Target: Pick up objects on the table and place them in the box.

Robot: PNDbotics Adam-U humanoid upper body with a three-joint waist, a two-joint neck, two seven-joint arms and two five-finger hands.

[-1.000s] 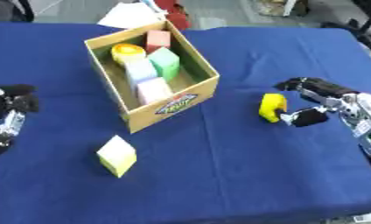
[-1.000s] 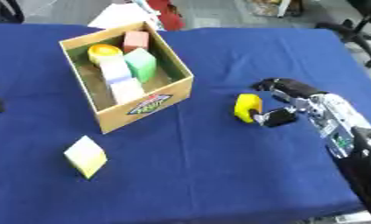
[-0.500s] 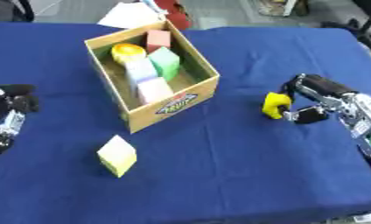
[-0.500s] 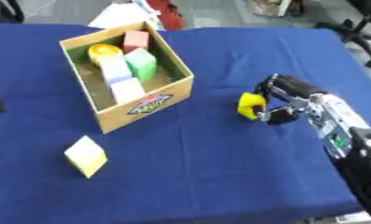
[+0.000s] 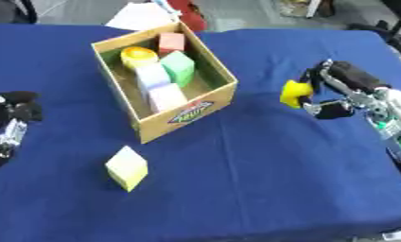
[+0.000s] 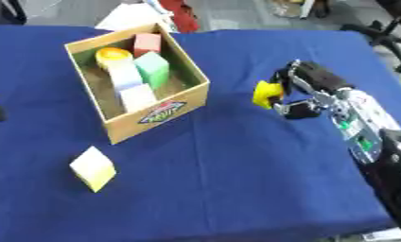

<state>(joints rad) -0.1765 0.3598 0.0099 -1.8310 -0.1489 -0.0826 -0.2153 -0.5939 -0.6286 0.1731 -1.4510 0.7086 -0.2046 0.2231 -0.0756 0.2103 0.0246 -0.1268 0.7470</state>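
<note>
right hand (image 6: pixel 307 92) pinching yellow block (image 6: pixel 266 93), left hand (image 5: pixel 9 120) curled, empty, mostly in left-eye view

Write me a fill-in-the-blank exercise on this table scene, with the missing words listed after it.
1. The right hand has its fingers curled round a small ____ object.
2. The cardboard box stands on a ____ tablecloth.
3. The pale yellow block lies on the cloth, ____ the box.
4. The left hand shows at the ____ edge of the left eye view, holding nothing.

Missing words: yellow; blue; outside; left
</note>
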